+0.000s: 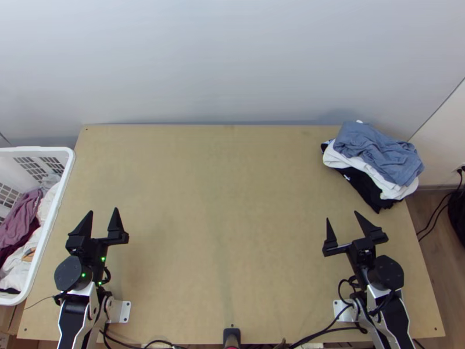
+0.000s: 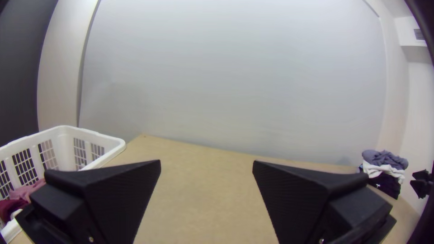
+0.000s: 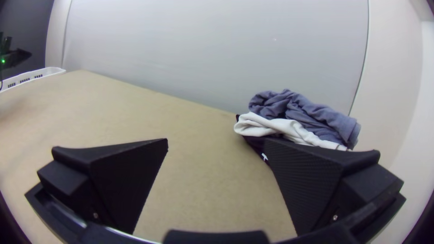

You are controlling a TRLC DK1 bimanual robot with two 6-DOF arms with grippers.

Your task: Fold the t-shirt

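Bottom edge of the top view: dark cables along the near edge of the light wooden table, which has a plain tan top with small holes near its corners. Lower left, left gripper, fingers spread wide over the table; lower right, right gripper, also wide apart. Left edge, white basket beside the table, mauve, dark red and white clothes loose inside. Right edge, wood-look floor with black cords. Upper right, rumpled stack on the table's far corner: blue-grey cloth on top, white cloth under it, black cloth lowest. Can't tell which garment is the t-shirt. Behind, pale grey panel across the top of frame. Left wrist view: dark grey wall upper left, vented white box upper right.
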